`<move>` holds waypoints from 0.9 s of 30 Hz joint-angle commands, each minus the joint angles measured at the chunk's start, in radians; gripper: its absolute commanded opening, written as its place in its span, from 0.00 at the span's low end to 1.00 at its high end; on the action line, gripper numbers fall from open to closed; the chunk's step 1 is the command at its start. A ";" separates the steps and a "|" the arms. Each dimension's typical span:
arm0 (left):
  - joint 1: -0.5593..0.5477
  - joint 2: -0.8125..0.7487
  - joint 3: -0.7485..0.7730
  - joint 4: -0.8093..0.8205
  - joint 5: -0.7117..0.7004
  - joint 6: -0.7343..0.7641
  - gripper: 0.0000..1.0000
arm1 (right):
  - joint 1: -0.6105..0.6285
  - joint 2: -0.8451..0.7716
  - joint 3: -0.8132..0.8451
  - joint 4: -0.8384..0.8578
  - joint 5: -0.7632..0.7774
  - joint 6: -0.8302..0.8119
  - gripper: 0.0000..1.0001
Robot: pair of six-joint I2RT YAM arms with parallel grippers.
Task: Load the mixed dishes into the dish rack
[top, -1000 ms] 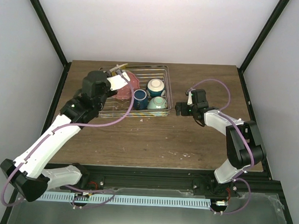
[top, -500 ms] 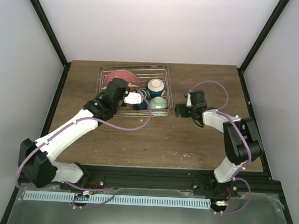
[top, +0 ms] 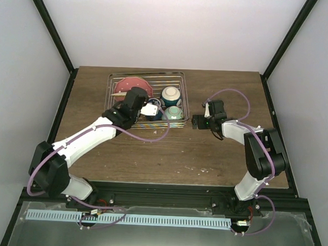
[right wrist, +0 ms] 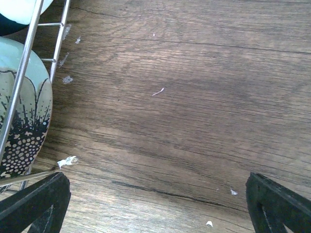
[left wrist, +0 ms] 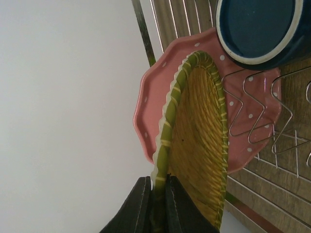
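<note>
Left jaws clamp the lime-green round plate (left wrist: 199, 145) by its rim beside the pink scalloped plate (left wrist: 149, 99); right jaws gape above the wooden desk (right wrist: 184, 97).

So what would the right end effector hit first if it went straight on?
Probably bare table; the open right end effector looks down at wood, with the rack and mint bowl to the side. Depth is unclear.

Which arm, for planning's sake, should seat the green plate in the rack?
Left: left gripper is shut on the green plate at the rack; right gripper hangs open over the table.
</note>
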 commanded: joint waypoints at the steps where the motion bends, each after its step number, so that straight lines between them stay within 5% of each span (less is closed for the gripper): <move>1: -0.001 0.028 0.020 0.044 -0.032 0.022 0.00 | -0.010 0.023 0.019 0.018 -0.002 -0.006 1.00; 10: -0.001 0.079 0.105 -0.105 -0.017 -0.084 0.00 | -0.013 0.033 0.020 0.021 -0.007 -0.004 1.00; 27: 0.035 0.254 0.176 -0.019 0.021 -0.072 0.00 | -0.022 0.028 0.013 0.024 -0.023 -0.004 1.00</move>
